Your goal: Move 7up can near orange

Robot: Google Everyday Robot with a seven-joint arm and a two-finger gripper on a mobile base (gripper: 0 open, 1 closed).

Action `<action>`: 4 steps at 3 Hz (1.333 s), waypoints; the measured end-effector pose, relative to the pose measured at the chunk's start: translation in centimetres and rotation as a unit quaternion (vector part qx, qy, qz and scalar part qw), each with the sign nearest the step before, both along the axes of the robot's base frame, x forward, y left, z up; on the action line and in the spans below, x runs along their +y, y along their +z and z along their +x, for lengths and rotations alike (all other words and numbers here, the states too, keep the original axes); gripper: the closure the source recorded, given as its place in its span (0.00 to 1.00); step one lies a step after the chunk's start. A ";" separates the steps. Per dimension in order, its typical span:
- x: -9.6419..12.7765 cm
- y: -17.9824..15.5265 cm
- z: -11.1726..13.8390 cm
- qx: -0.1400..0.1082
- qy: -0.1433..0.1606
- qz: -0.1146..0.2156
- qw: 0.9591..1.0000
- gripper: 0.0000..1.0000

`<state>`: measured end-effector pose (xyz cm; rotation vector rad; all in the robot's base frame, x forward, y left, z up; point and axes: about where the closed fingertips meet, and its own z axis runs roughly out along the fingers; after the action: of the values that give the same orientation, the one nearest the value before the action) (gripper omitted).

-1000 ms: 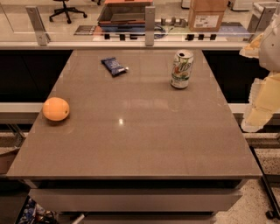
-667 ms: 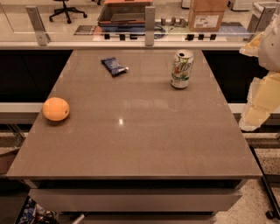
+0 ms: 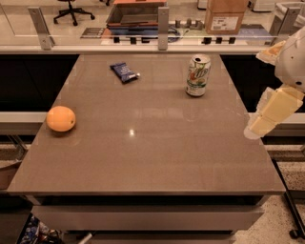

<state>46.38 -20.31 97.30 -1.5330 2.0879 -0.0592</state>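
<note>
7up can point(image 3: 198, 75): upright on brown table point(image 3: 152, 157), in table's far right part, silver top up. White-and-green side with red marks faces camera. Sits inside table's far and right edges, not on either. Nothing touching it.

Orange point(image 3: 61, 118): on table's left side, close to left edge, about mid-depth. Well apart from can, with most of table's width between the two.

Dark-blue snack packet point(image 3: 124, 72): flat on table's far part, left of centre, slightly skewed to table's edges. Apart from both can and orange.

Gripper point(image 3: 267, 119): cream-coloured, at table's right edge, about mid-depth, angled down toward that edge. Fingertip just over table top. How far open: cannot tell from this view. No hold on can or orange, since both rest on table well clear of it. White rounded arm segment point(image 3: 293, 62) above it, cut off by right border of view.

Beyond table's far edge: low rail with metal posts point(image 3: 163, 26). Behind rail, cardboard box point(image 3: 226, 15) toward table's right side and office chair point(image 3: 71, 9) toward table's left side.

Small bright glare spot on table near centre.
</note>
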 end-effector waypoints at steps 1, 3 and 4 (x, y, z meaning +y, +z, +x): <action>0.6 -0.9 1.8 -0.034 -0.007 0.051 0.998 0.00; 1.0 -1.0 3.5 -0.054 -0.016 0.058 0.997 0.00; 1.3 -1.0 4.5 -0.066 -0.021 0.080 0.994 0.00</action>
<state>50.84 -18.99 96.33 -1.3540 1.9705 -0.0084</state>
